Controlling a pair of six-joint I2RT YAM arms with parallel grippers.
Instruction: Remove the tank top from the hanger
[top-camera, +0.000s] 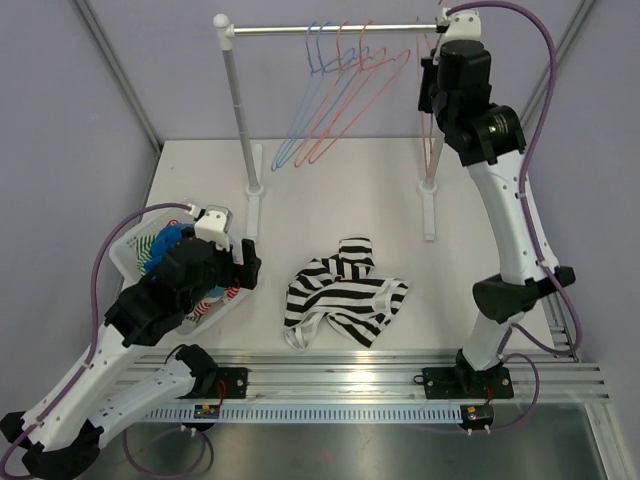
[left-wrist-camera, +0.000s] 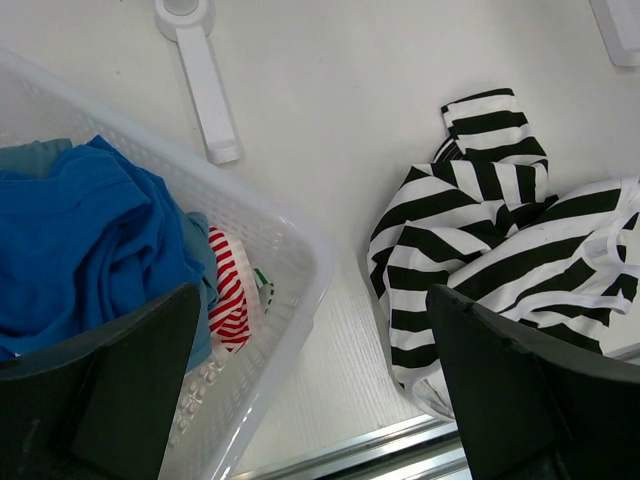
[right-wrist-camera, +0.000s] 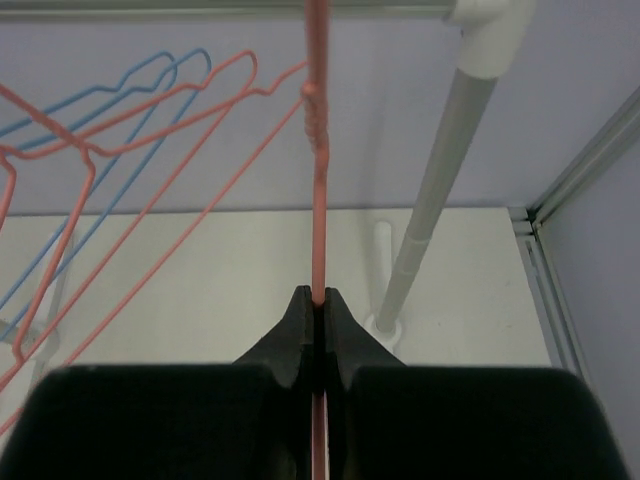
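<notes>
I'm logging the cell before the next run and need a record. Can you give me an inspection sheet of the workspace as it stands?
Surface: white table, no spills seen.
Job's things: striped tank top lies crumpled on the table, off any hanger; pink hanger hangs near the right end of the rail.
Clutter: white basket holds a blue cloth and a red-striped item; spare hangers on the rail.
Grippers: left tool open above the basket's edge; right tool shut on the pink hanger.
Cables: purple cables loop along both arms, clear of the tank top.
Surroundings: lavender walls; nothing else seen.
</notes>
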